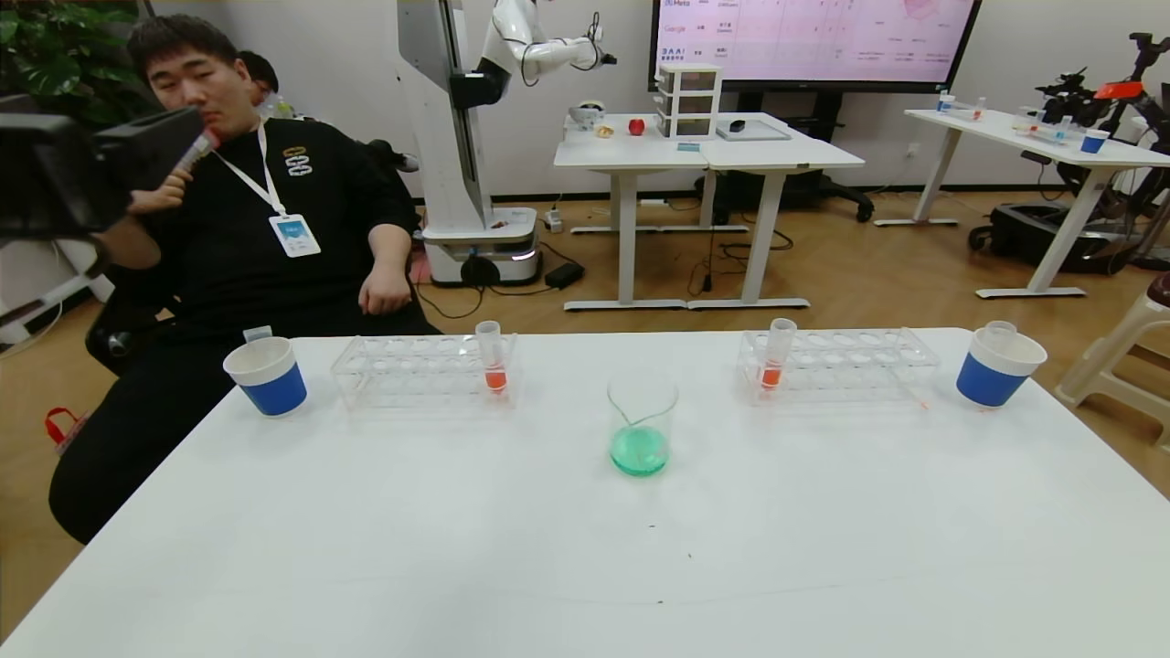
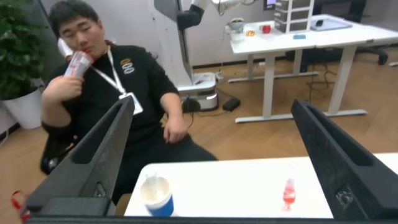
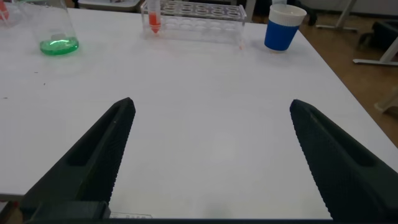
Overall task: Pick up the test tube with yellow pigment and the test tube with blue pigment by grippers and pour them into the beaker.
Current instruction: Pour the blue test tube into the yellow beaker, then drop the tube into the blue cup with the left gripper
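The beaker [image 1: 642,420] stands at the middle of the white table [image 1: 585,548] and holds green liquid; it also shows in the right wrist view [image 3: 59,34]. No tube with yellow or blue liquid shows. My left gripper [image 1: 174,146] is raised high at the far left, well above the table, open and empty [image 2: 212,104]. My right gripper [image 3: 211,104] is out of the head view; it hovers open and empty over bare table near the front right.
Two clear racks [image 1: 420,370] [image 1: 836,364] flank the beaker at the back, each with one orange-red tube [image 1: 492,358] [image 1: 777,355]. Blue-and-white paper cups [image 1: 267,375] [image 1: 996,367] stand at the outer ends, something clear poking from each. A seated man [image 1: 274,210] is behind the table's left end.
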